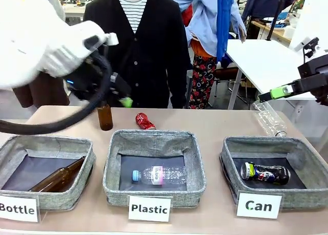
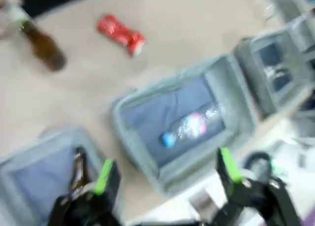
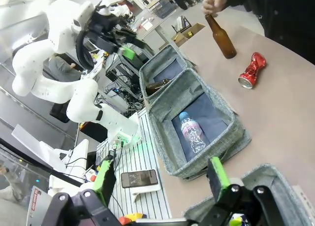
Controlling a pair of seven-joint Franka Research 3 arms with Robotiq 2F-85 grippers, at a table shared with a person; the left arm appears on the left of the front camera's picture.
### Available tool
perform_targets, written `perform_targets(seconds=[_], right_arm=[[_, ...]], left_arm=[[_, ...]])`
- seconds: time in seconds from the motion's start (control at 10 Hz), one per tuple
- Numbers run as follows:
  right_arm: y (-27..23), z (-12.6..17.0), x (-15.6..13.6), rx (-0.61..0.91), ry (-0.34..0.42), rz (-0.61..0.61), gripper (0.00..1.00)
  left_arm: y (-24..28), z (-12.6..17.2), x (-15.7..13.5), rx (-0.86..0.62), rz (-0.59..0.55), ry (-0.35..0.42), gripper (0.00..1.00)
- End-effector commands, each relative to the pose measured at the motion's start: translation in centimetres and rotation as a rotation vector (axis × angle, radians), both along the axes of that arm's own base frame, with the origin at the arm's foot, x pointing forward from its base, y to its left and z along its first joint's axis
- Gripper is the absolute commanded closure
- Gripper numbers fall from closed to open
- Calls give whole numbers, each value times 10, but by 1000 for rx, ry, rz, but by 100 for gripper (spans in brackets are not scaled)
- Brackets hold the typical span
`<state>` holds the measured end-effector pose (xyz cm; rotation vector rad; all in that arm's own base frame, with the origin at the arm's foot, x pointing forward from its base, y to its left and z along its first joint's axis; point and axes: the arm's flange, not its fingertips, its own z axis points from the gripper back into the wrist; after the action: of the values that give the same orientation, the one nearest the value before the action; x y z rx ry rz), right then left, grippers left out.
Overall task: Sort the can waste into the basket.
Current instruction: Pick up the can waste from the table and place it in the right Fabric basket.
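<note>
A crushed red can [image 1: 145,121] lies on the table behind the middle bin; it is also in the wrist views [image 2: 120,34] [image 3: 252,70]. The grey basket labelled "Can" [image 1: 266,142] stands front right and holds a black crushed can [image 1: 265,172]. My left gripper [image 1: 123,99] hangs above the table's back left, near the red can; in its blurred wrist view its jaws [image 2: 166,171] stand open and empty. High at the right edge, above that basket [image 3: 275,179], my right gripper [image 1: 279,91] is open and empty [image 3: 161,179].
A brown bottle [image 1: 105,115] stands left of the red can, with a person's hand [image 3: 214,2] on its neck. The "Plastic" bin [image 1: 154,139] holds a clear bottle, the "Bottle" bin [image 1: 46,142] a brown one. A clear plastic bottle [image 1: 270,118] lies at back right.
</note>
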<state>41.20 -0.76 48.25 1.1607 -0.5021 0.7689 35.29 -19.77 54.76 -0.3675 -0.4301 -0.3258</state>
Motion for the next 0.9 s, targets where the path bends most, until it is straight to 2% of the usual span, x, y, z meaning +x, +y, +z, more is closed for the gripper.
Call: perform_targets(seconds=[0.0, 0.2, 0.4, 0.5, 0.8], right_arm=[[1, -1, -2, -4, -23, -3, 0], [1, -1, -2, -4, -23, -3, 0], [1, -1, -2, -4, -23, -3, 0], [1, -1, -2, -4, -23, -3, 0], [1, -1, -2, -4, -23, -3, 0]], left_arm=[[125, 53, -53, 12, -27, 51, 0], [221, 65, -81, -151, 18, 74, 0], [299, 67, -91, -316, 84, 51, 0], [328, 64, -92, -399, 114, 63, 0], [346, 48, -76, -456, 155, 108, 0]])
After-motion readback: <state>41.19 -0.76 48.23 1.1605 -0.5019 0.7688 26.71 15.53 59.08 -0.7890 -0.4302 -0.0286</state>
